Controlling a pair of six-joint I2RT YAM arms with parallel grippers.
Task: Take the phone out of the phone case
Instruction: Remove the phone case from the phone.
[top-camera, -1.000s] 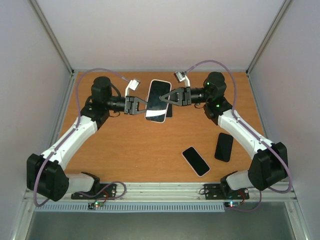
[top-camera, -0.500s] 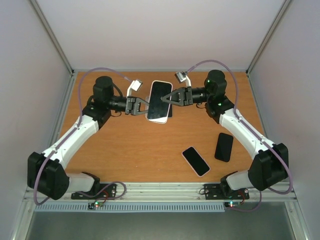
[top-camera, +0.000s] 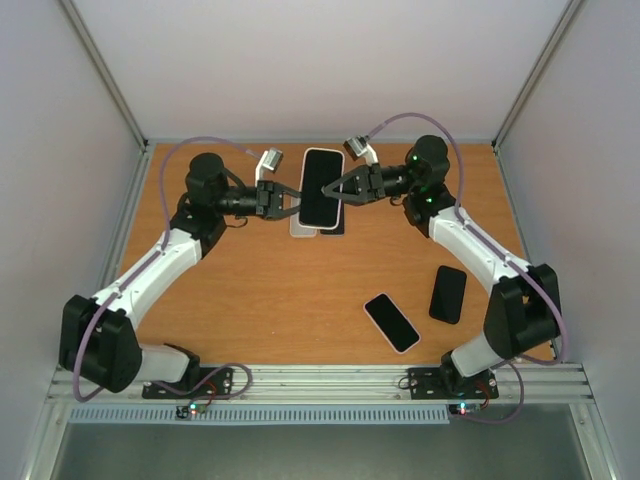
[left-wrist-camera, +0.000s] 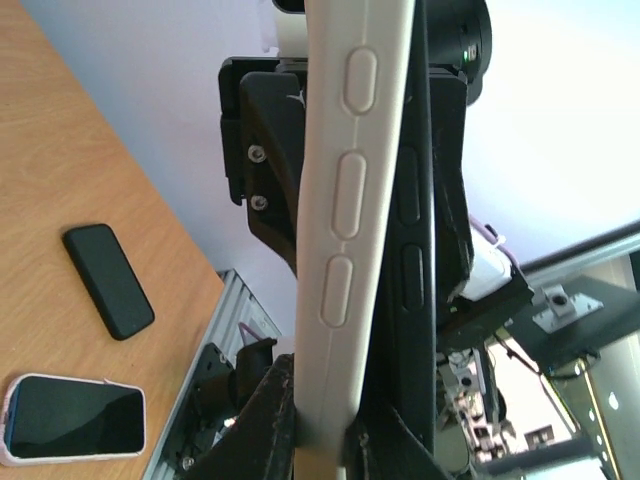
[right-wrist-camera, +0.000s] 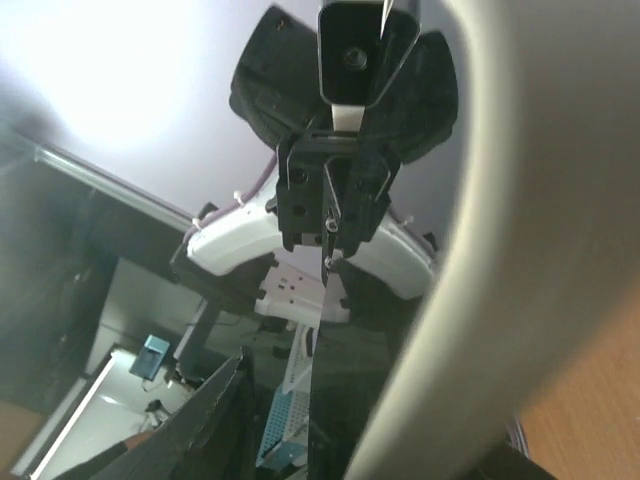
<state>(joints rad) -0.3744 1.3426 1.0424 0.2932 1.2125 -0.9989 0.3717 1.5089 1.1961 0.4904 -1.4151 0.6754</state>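
A pale phone case (left-wrist-camera: 350, 200) is held up above the table, edge-on in the left wrist view. My left gripper (left-wrist-camera: 335, 405) is shut on its lower end. The black phone (left-wrist-camera: 415, 250) stands just to the right of it, its side lifted away from the case wall. From above, the phone (top-camera: 322, 187) faces the camera with a strip of the case (top-camera: 300, 228) showing under it, between my left gripper (top-camera: 290, 200) and right gripper (top-camera: 332, 189). In the right wrist view one finger (right-wrist-camera: 200, 430) stands apart from the phone's dark edge (right-wrist-camera: 335, 400); the case (right-wrist-camera: 520, 250) hides the other.
Two more phones lie on the wooden table (top-camera: 250, 290) at the front right: a black one (top-camera: 448, 294) and one in a light case (top-camera: 391, 322). Grey walls close in the sides and back. A metal rail (top-camera: 320, 380) runs along the near edge.
Both grippers carried the phone and case toward the back, turning them flatter to the top camera. The left jaws shut on the case. The right jaws opened.
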